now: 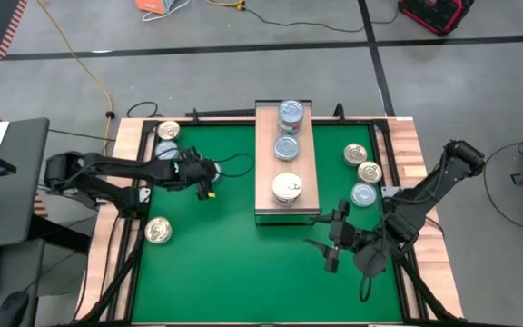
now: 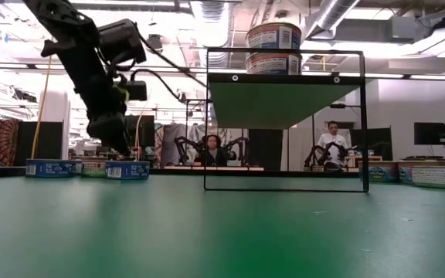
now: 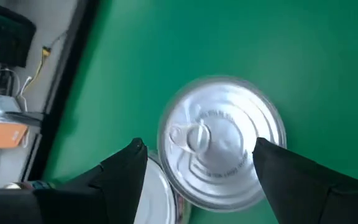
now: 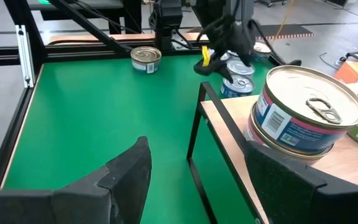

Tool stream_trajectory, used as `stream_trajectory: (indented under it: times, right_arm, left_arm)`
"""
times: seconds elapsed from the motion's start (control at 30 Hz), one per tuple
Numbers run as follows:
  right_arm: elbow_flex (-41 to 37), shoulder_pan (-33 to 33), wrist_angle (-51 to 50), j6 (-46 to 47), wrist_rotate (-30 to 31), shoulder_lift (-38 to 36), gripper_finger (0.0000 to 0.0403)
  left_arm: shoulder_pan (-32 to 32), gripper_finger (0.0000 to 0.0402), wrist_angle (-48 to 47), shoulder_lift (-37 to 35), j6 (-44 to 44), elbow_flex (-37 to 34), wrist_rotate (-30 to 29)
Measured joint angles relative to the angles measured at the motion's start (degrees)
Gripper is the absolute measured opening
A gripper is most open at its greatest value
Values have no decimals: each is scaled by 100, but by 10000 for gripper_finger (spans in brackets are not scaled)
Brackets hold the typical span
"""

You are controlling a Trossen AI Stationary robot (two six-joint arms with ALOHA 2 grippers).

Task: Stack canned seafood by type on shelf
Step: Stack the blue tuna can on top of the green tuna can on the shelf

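Left wrist view shows my left pincer [image 3: 197,163] spread above a silver-topped tin [image 3: 222,149], while my right pincer [image 4: 194,168] gapes beside the shelf [image 4: 241,130].

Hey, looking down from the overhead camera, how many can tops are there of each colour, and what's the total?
Blue-silver tops: 5
Gold tops: 4
White top: 1
Total: 10 tops showing from above; cans hidden under stacked ones are not counted.
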Motion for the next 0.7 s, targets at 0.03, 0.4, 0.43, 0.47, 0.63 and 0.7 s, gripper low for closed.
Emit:
stream_trajectory:
  times: [0.03, 0.4, 0.43, 0.47, 0.63, 0.7]
  right_arm:
    - [0, 11, 1, -2, 0, 0, 286]
    - [0, 34, 0, -13, 0, 0, 286]
    - [0, 34, 1, -12, 0, 0, 286]
    - [0, 34, -2, -11, 0, 0, 286]
    - [0, 36, -2, -11, -1, 0, 286]
    - [0, 36, 0, -11, -1, 0, 286]
  left_arm:
    - [-20, 279, -30, 87, 2, 0, -4]
    - [-509, 279, 41, 665, 26, 24, -337]
    - [-552, 279, 42, 665, 24, 23, -337]
    - [-602, 279, 38, 656, 26, 21, -341]
    - [-1067, 279, 11, 641, -2, 12, -587]
    - [-1254, 279, -3, 637, -85, 7, -634]
